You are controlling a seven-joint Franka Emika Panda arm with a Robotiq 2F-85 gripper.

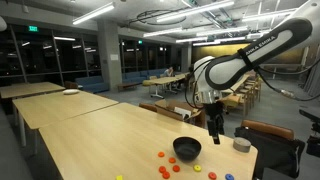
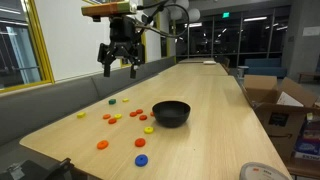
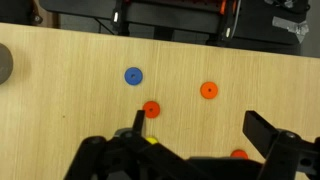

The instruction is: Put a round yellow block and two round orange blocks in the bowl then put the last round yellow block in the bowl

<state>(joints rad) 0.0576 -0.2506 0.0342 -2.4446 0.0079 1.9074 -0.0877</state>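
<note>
On the table (image 2: 200, 90), black bowl (image 2: 171, 112), seemingly empty, orange blocks (image 2: 101, 145) nearby

Bright ceiling strip lights, soft low-resolution frames

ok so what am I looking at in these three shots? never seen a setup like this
It is one robot arm with a two-fingered gripper on its end, hanging above a long wooden table. Two pictures come from cameras standing away from the robot, each looking at the table from a different place. The third comes from a camera on the wrist, looking down past the fingers at the tabletop. On the table sit a black bowl and small round pieces scattered beside it: orange blocks, a blue block and yellow blocks. A grey cylinder stands apart from them. The gripper is open and holds nothing.
</note>
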